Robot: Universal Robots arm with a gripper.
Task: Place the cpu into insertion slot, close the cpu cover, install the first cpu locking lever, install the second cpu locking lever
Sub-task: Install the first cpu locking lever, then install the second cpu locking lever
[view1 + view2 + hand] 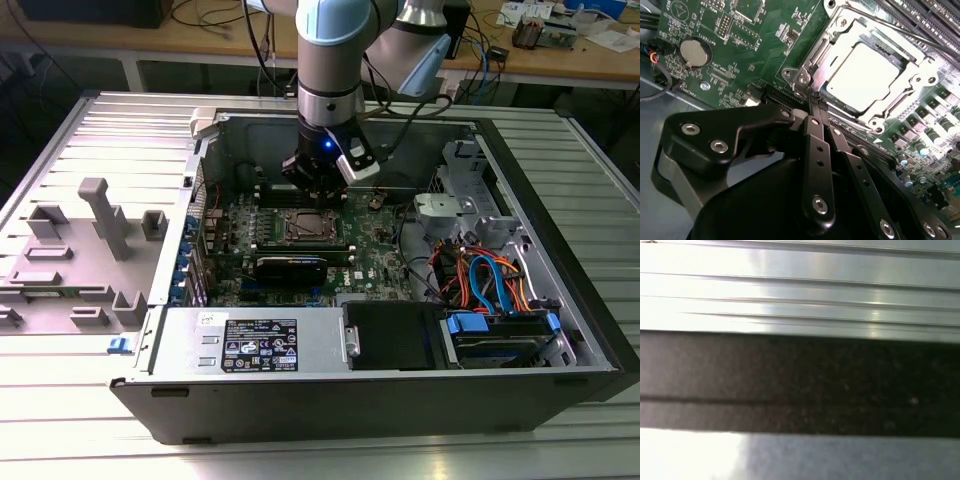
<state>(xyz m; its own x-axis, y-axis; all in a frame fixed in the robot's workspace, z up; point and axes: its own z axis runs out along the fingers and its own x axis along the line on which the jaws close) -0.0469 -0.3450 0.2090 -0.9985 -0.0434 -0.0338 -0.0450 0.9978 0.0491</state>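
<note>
The cpu (865, 75) lies flat in its socket on the green motherboard, its dull silver top showing through the cut-out of the cpu cover (826, 55), which is down over it. A thin locking lever (880, 26) runs along the socket's far side. My gripper (816, 102) has its two black fingers (815, 145) pressed together, and the tips rest at the socket's near corner by a screw post. I cannot make out anything held between them. In the exterior view the gripper (318, 190) hangs just behind the socket (305, 226) inside the open computer case.
Memory slots (262, 232) flank the socket, and a long black card (290, 268) lies in front of it. The drive bays and coloured cables (490, 280) stand toward the exterior view's right. A grey fixture (95, 215) stands outside the case on the ribbed table.
</note>
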